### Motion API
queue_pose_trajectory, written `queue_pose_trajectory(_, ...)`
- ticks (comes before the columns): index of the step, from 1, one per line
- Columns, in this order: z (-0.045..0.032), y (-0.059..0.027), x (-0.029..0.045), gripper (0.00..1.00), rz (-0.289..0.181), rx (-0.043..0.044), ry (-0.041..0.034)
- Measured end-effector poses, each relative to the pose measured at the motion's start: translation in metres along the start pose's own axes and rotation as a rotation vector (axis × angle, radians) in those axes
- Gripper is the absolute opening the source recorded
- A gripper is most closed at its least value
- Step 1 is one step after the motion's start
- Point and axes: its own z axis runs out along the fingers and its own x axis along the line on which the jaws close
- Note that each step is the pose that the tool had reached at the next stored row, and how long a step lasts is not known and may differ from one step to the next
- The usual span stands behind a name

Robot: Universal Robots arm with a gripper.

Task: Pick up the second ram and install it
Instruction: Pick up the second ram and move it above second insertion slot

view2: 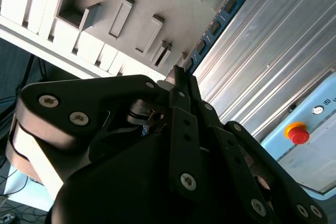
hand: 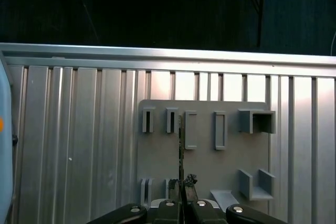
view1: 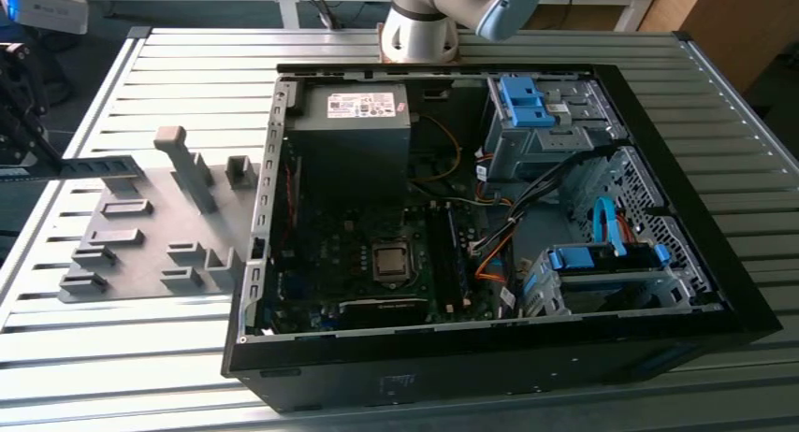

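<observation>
second ram (view2: pixel 216 23): clamped edge-on in gripper (view2: pixel 181 74), jaws shut upon it, held over grey holder tray (hand: pixel 205 161); pickup judged done; seating in open computer case (view1: pixel 437 376), well apart, not yet done

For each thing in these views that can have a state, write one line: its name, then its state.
second ram, gripped near one end, held over the holder tray
gripper, shut on the second ram
computer case, lying on its side, open, side panel off
holder tray, lying flat on the table
</observation>
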Motion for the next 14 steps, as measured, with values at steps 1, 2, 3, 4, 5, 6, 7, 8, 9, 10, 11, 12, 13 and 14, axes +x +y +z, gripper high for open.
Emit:
queue_pose_trajectory(1,-0.0012,0.0000,0.0000,0.14,0.000,0.0000,-0.0001)
queue_pose_trajectory(2,-0.0027,0.0001,-0.0001,0.14,0.000,-0.0001,0.0000)
queue_pose_trajectory(3,-0.0041,0.0001,-0.0001,0.14,0.000,0.0000,-0.0001)
queue_pose_trajectory(4,-0.0057,0.0002,-0.0002,0.14,0.000,-0.0001,0.0000)
queue_pose_trajectory(5,-0.0069,0.0002,-0.0002,0.14,0.000,0.0000,0.0000)
queue_pose_trajectory(6,-0.0084,0.0003,-0.0003,0.14,0.000,-0.0001,0.0000)
queue_pose_trajectory(7,-0.0100,0.0004,-0.0003,0.14,0.000,0.0000,-0.0001)
queue_pose_trajectory(8,-0.0117,0.0004,-0.0004,0.14,0.000,-0.0001,0.0001)
queue_pose_trajectory(9,-0.0132,0.0005,-0.0005,0.14,0.000,0.0000,0.0000)
queue_pose_trajectory(10,-0.0146,0.0005,-0.0005,0.14,0.000,-0.0001,0.0000)
queue_pose_trajectory(11,-0.0157,0.0006,-0.0005,0.14,0.000,-0.0001,0.0000)
queue_pose_trajectory(12,-0.0167,0.0006,-0.0006,0.14,0.000,-0.0001,0.0000)
queue_pose_trajectory(13,-0.0177,0.0006,-0.0006,0.14,0.000,0.0000,0.0000)
queue_pose_trajectory(14,-0.0185,0.0007,-0.0007,0.14,0.000,0.0000,0.0001)
